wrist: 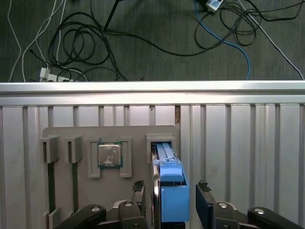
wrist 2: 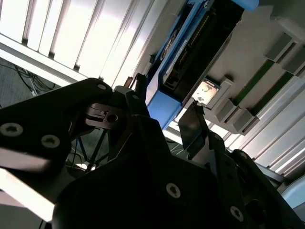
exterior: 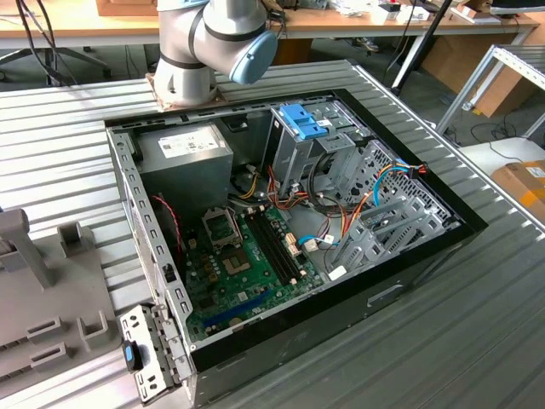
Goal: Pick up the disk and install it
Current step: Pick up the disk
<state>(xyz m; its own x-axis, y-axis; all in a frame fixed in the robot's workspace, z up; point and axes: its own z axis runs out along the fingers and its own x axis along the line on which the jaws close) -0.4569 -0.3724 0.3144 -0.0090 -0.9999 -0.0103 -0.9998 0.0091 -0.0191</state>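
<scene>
Exterior view: raised, off the arm (exterior: 200, 43), angled down on the open computer case (exterior: 400, 294) on the ribbed desk (exterior: 477, 341), mid-distance. First wrist view: above the claw (wrist: 170, 187), facing straight down on the grey holder (wrist: 133, 143), with floor cables (wrist: 95, 43) beyond the desk edge. Second wrist view: close behind the claw (wrist 2: 164, 112), tilted obliquely. Shared in both wrist views: claw, disk (wrist: 169, 191) (wrist 2: 190, 52), processor chip (wrist: 109, 154) (wrist 2: 206, 91), holder (wrist 2: 238, 57).
</scene>
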